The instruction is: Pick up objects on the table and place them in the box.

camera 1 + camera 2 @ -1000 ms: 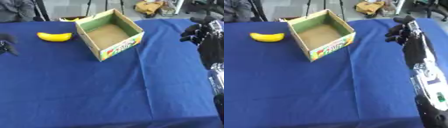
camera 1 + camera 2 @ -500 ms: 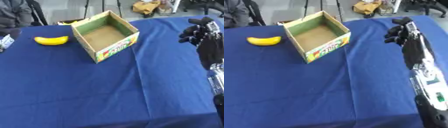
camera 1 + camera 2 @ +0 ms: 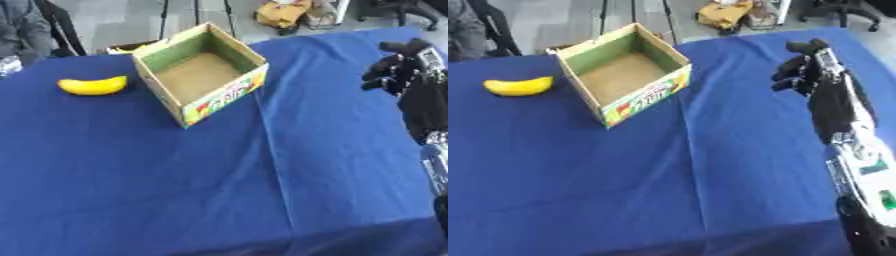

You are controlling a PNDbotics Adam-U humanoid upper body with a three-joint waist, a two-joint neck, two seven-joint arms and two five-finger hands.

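Black and silver, the right robot hand (image 3: 800,73) hangs over the far right part of the table, fingers curled inward and gripping nothing, its forearm running down the right edge of the view toward the lower corner. Below it there is only blue cloth (image 3: 219,185), which covers the whole table (image 3: 579,200) and shows a long crease running from the far side toward the near edge.

Left of the robot hand, and well apart from it, sits the cardboard box (image 3: 199,73), open at the top, turned at an angle to the table edge, green on its inner walls, brown on its floor, with colourful printing on the outer side facing the camera. Nothing can be seen inside it.

Further left again, the yellow banana (image 3: 93,85) lies on the cloth near the box's left wall, not touching it, curved ends pointing away from the camera.

Only a small silver part of the left robot hand shows, at the left edge of the left eye view. Beyond the far edge, grey floor and some clutter.
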